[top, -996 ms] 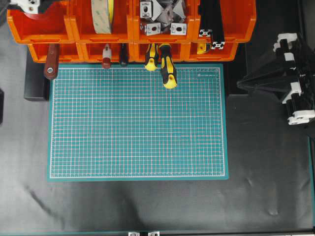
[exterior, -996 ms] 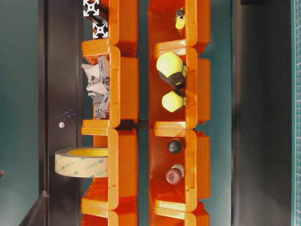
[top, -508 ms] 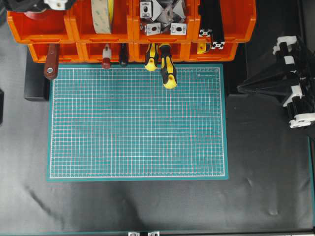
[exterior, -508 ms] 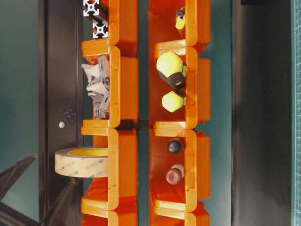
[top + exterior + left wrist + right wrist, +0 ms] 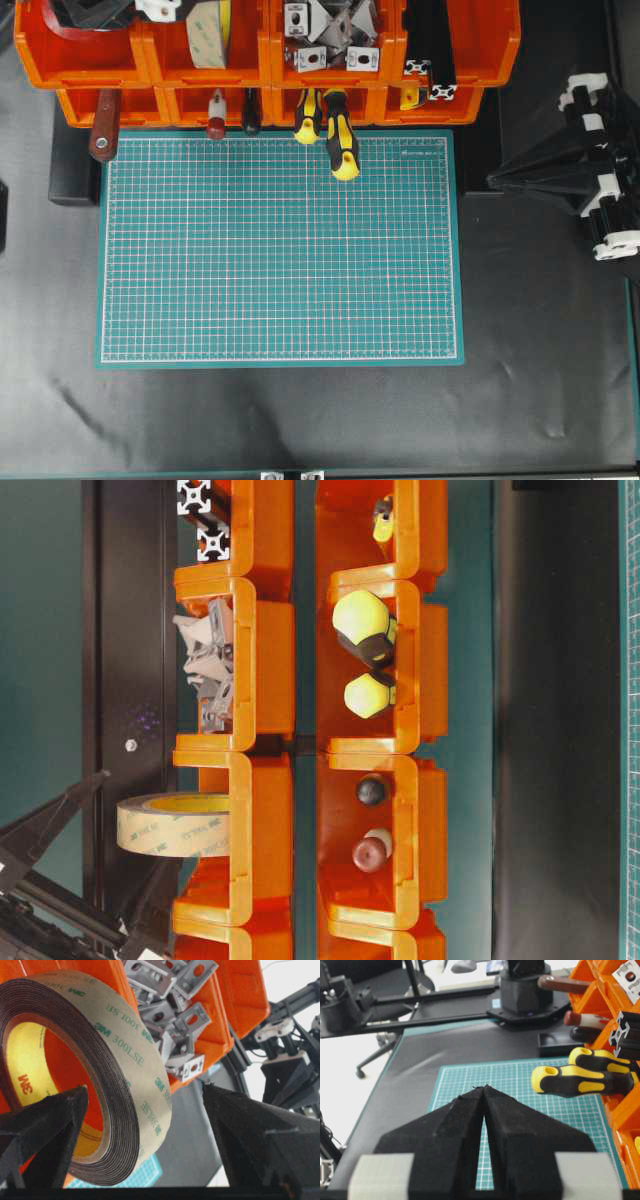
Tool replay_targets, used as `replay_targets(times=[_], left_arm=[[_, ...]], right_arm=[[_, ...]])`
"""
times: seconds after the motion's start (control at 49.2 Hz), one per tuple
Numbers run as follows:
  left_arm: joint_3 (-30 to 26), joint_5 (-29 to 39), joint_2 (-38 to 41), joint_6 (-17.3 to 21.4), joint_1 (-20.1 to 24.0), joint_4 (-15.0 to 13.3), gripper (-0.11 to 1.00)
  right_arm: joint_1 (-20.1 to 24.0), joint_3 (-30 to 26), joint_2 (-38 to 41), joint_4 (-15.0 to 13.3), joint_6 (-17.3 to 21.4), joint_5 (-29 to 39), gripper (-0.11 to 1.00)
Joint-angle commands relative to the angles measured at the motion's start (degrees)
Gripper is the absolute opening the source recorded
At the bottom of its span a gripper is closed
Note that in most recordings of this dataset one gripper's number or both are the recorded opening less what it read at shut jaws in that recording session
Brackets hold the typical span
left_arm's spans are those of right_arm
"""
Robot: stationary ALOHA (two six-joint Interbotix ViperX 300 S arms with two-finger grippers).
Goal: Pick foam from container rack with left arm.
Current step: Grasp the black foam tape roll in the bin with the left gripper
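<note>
Advanced since earlier: left gripper [image 5: 145,1135], jaws wide open, now straddling foam roll [image 5: 100,1060] standing in upper bin of orange rack [image 5: 150,55]. Step: approach. Next: close on roll, lift. Right gripper [image 5: 484,1091] shut, idle.

My black table [image 5: 300,420] carries a green cutting mat [image 5: 280,250] at centre. At its twelve o'clock edge sits the orange container rack [image 5: 270,60]; two yellow-and-black screwdrivers overhang the mat.
</note>
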Motion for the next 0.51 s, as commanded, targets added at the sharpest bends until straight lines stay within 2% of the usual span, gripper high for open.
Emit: replay_targets(times=[0.0, 0.163, 0.244, 0.325, 0.488], left_arm=[[-1.8, -0.6, -0.4, -0.2, 0.3, 0.1, 0.88], [-1.8, -0.6, -0.4, -0.2, 0.3, 0.1, 0.86], [-1.8, -1.1, -0.4, 0.0, 0.3, 0.1, 0.79], [-1.6, -2.7, -0.6, 0.0, 0.3, 0.1, 0.64], [-1.5, -7.8, -0.7, 0.2, 0.3, 0.1, 0.27]], right_arm=[[0.2, -0.5, 0.3, 0.0, 0.0, -0.1, 0.0], [0.2, -0.4, 0.2, -0.1, 0.1, -0.1, 0.0], [0.2, -0.2, 0.1, 0.0, 0.1, -0.1, 0.0], [0.2, -0.2, -0.1, -0.1, 0.1, -0.1, 0.0], [0.2, -0.2, -0.3, 0.0, 0.2, -0.1, 0.0]])
